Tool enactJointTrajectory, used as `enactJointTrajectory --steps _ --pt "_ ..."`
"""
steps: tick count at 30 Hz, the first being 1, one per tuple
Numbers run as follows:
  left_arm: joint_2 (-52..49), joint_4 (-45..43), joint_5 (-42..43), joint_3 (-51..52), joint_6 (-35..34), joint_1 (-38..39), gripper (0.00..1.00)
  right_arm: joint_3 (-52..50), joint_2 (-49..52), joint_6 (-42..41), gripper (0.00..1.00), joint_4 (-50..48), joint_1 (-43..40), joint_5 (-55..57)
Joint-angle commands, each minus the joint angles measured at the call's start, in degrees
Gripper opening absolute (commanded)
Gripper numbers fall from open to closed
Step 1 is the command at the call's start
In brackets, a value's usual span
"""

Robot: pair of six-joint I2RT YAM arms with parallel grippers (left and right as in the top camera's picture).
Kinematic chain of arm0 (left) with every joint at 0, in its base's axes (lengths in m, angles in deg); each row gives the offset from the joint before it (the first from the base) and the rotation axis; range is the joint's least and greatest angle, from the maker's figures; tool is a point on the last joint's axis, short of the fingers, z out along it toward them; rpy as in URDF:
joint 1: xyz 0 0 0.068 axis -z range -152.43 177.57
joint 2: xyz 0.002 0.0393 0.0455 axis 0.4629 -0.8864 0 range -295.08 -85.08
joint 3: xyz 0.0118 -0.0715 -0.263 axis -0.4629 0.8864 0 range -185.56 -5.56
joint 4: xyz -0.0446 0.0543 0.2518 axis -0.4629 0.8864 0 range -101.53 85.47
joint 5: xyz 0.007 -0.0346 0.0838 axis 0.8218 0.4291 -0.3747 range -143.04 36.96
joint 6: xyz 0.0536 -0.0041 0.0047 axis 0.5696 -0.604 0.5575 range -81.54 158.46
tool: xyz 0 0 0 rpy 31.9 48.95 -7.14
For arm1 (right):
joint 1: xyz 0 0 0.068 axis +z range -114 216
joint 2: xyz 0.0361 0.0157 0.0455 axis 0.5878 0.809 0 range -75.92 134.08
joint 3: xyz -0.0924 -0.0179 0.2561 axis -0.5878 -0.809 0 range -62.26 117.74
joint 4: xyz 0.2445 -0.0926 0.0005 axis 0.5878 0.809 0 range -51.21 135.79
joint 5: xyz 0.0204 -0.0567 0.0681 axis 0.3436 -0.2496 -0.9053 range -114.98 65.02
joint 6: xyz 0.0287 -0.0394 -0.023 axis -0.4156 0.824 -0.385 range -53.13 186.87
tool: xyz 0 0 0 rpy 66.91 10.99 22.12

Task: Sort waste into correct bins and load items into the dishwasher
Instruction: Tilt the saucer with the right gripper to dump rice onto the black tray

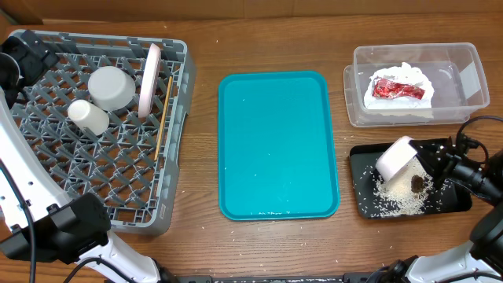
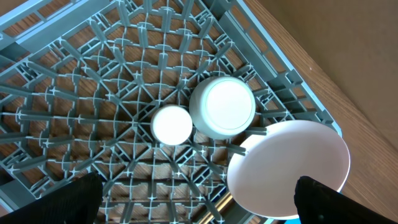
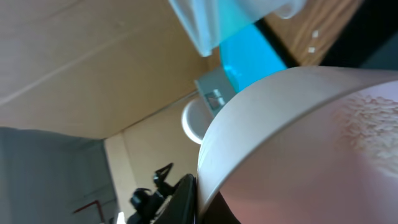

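The grey dish rack (image 1: 94, 189) on the left holds a small white cup (image 1: 86, 115), a pale round dish upside down (image 1: 111, 86), a large white plate on edge (image 1: 149, 79) and wooden chopsticks (image 1: 163, 118). My left gripper (image 1: 23, 59) is open and empty above the rack's far left corner; its view shows the cup (image 2: 171, 124), the dish (image 2: 222, 106) and the plate (image 2: 289, 168). My right gripper (image 1: 428, 161) is shut on a white bowl (image 1: 395, 157), tilted over the black tray (image 1: 456, 200). Rice crumbs (image 1: 397, 198) and a brown bit (image 1: 416, 183) lie in the tray. The bowl (image 3: 298, 143) fills the lower right of the right wrist view.
A teal tray (image 1: 277, 145) lies in the middle of the wooden table. The clear tub (image 1: 464, 67) at the far right holds the crumpled white napkin (image 1: 397, 98) with the red wrapper (image 1: 397, 87). Cables run near the right arm.
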Motion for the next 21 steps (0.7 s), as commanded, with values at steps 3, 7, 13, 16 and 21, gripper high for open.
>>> enactJointTrajectory --steps 3,7,13,16,21 --pt "-0.1 -0.1 -0.6 -0.3 -0.4 0.0 1.00 -0.1 0.2 -1.1 0.04 -4.6 -0.6 -4.2" --pt "-0.1 -0.1 -0.6 -0.3 -0.3 0.0 1.00 -0.1 0.2 -1.8 0.04 -0.7 -0.4 -6.6" --pt "-0.1 -0.1 -0.6 -0.3 -0.4 0.0 1.00 -0.1 0.2 -2.6 0.04 2.8 -0.6 -7.8" --pt "-0.1 -0.1 -0.6 -0.3 -0.4 0.0 1.00 -0.1 0.2 3.5 0.04 3.7 -0.4 -10.3" --pt "-0.1 -0.1 -0.6 -0.3 -0.4 0.0 1.00 -0.1 0.2 -0.2 0.04 2.5 -0.7 -8.6"
